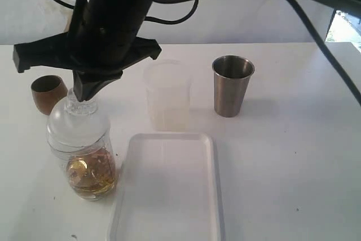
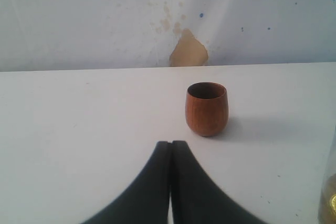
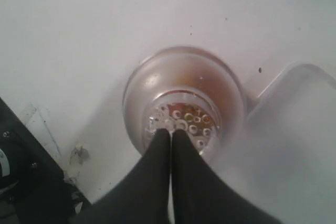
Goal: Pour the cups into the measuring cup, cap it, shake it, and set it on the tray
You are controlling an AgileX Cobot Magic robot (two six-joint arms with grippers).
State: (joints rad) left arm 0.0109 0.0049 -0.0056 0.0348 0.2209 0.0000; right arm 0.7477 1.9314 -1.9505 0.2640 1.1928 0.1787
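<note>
1. The tray (image 1: 169, 201) lies nearest, at bottom centre of the exterior view, with nothing on it. It is the last stop of the task.
2. Just beside its left rim, on the tabletop (image 1: 293, 156), stands the measuring cup (image 1: 90, 170), at lower left. It holds amber liquid low down and wears a clear domed lid (image 1: 77, 125).
3. The right claw (image 1: 84, 97) reaches across and is clenched, its tips meeting on the lid's crown. It does not pinch the knob. I judge this to be the capping step. Press straight down along the cup's axis so the lid seats evenly and the cup does not tip, and confirm the seal before shaking.
4. Farther back, the frosted beaker (image 1: 166, 97) and the steel tumbler (image 1: 231, 86) stand upright.
5. Far left sits the wooden cup (image 1: 48, 93). The left claw (image 2: 171, 148) faces it, clenched on nothing and apart from it.
</note>
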